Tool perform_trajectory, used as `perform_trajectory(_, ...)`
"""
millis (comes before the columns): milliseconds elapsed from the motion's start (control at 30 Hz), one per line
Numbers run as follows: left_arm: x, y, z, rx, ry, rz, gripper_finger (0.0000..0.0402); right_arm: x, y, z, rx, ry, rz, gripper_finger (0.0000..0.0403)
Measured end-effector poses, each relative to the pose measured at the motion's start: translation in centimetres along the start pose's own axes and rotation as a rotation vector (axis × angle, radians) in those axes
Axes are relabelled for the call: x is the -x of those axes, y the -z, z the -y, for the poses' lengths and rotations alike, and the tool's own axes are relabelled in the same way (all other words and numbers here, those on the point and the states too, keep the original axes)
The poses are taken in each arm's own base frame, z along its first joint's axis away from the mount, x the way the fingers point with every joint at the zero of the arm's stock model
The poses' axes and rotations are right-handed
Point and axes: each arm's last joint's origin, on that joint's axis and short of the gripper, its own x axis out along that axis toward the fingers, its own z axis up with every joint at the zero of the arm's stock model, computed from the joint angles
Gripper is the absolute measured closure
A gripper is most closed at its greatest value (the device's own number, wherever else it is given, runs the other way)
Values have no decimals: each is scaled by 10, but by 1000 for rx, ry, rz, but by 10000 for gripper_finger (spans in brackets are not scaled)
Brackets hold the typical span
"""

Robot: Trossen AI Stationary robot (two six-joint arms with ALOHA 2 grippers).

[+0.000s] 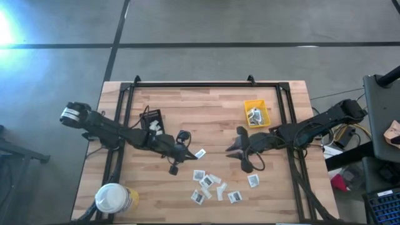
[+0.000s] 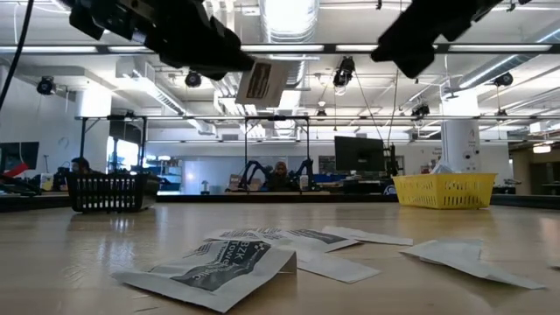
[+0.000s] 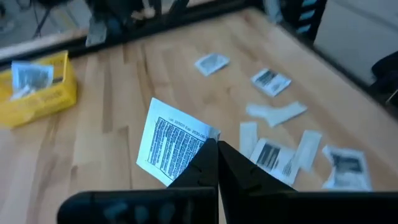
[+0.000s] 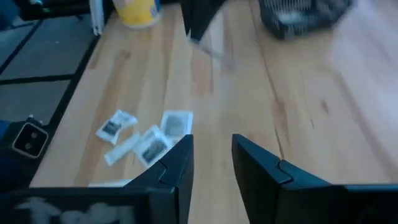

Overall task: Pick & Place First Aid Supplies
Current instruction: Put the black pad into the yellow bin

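My left gripper (image 3: 216,148) is shut on one white packet printed with small text (image 3: 174,146); in the high view the packet (image 1: 200,153) is near the table's middle. Several more first aid packets (image 1: 209,184) lie flat on the wood toward the near edge, also seen in the low view (image 2: 219,262). My right gripper (image 4: 211,162) stands open with nothing between its fingers, right of the table's middle (image 1: 232,148), facing the left gripper. A small yellow bin (image 1: 257,113) at the back right holds a few packets. My left gripper pinches the packet by one edge near a corner (image 3: 204,144) between its two shut fingers. The fingers slant down from the table's left side. The packet (image 2: 261,83) is lifted clear of the table and sticks out tilted beyond the fingertips.
A black tray (image 1: 152,120) sits at the back left, close beside the left arm. A round yellow tub with a white lid (image 1: 114,199) stands at the near left corner. A black frame (image 1: 206,83) runs along the table's far edge and down both sides.
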Motion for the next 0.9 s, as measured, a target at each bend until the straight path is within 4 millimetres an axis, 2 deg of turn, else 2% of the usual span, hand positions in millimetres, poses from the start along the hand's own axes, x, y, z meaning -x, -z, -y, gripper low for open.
perform_trajectory(300,-1,-7,10,9,31,86,401,-26,-15,-9,219,-14,81,241)
perform_trajectory(500,-9,-11,13,6,100,187,401,-47,-25,-15,375,-8,83,214)
perform_trajectory(700,-13,-10,14,1,103,194,401,-61,-39,-22,420,-11,97,209)
perform_trajectory(900,-14,-10,14,-4,101,207,401,-66,-41,-24,418,-51,7,228)
